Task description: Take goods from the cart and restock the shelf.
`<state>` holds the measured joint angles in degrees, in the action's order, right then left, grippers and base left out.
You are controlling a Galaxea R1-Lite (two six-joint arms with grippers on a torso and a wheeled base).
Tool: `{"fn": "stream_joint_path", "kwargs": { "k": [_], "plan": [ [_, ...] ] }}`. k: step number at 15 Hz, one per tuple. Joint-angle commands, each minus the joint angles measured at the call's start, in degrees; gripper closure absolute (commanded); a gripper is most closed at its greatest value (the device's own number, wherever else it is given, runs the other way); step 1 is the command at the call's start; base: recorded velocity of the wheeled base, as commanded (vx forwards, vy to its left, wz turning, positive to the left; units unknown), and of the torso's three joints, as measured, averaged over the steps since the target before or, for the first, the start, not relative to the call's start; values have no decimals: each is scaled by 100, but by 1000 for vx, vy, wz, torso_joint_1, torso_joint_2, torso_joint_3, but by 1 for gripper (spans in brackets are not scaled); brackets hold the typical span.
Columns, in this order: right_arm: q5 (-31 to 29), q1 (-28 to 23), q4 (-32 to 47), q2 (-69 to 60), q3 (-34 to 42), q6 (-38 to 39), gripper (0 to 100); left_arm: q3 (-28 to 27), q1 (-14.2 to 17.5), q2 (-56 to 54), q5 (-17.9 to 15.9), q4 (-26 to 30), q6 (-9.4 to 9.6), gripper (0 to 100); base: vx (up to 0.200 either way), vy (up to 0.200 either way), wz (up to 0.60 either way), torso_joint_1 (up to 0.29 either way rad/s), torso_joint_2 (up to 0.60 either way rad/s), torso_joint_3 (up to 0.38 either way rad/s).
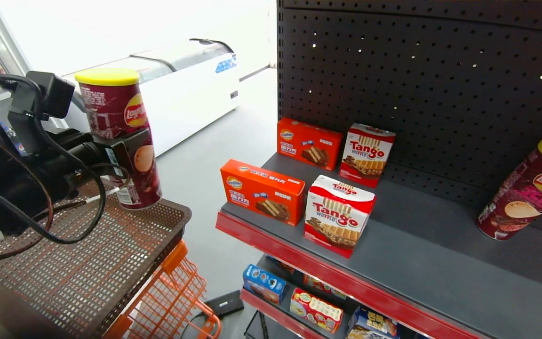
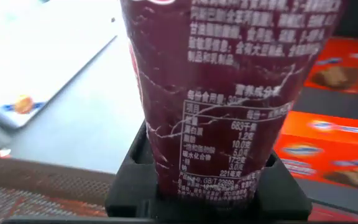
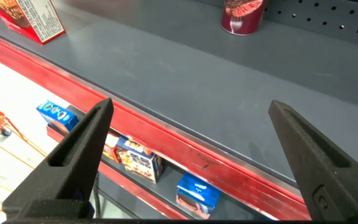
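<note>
Chip can is roughly upright, clamped around its middle by the left gripper, just over the cart mesh top. Right gripper is spread wide with nothing in it, above the shelf by its red front lip. Bare shelf runs from the boxes to another can standing upright near the back panel.

Shelf deck found bare between front wafer box and chip can at right rear, passable from red front lip back to pegboard. Left end obstructed by two orange boxes and rear wafer box.
</note>
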<state>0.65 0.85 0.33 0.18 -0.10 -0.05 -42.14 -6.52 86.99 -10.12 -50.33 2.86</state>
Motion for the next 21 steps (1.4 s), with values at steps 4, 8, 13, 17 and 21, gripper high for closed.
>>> {"fn": "stream_joint_path", "kwargs": {
  "k": [4, 8, 13, 17, 21],
  "plan": [
    [6, 3, 2, -1, 1, -4, 0, 365, -490, -508, -579, 68, -102, 100, 0, 0, 0, 0, 0, 0],
    [6, 3, 2, -1, 1, -4, 0, 391, -649, -323, -597, -574, -93, 100, 0, 0, 0, 0, 0, 0],
    [-3, 3, 2, -1, 1, 5, 0, 461, -842, -323, -1080, -811, -111, 100, 0, 0, 0, 0, 0, 0],
    [-3, 3, 2, -1, 1, 5, 0, 312, -824, -411, -1300, -328, -119, 100, 0, 0, 0, 0, 0, 0],
    [-3, 3, 2, -1, 1, -4, 0, 268, -947, -930, -1572, 1070, -84, 100, 0, 0, 0, 0, 0, 0]
  ]
}}
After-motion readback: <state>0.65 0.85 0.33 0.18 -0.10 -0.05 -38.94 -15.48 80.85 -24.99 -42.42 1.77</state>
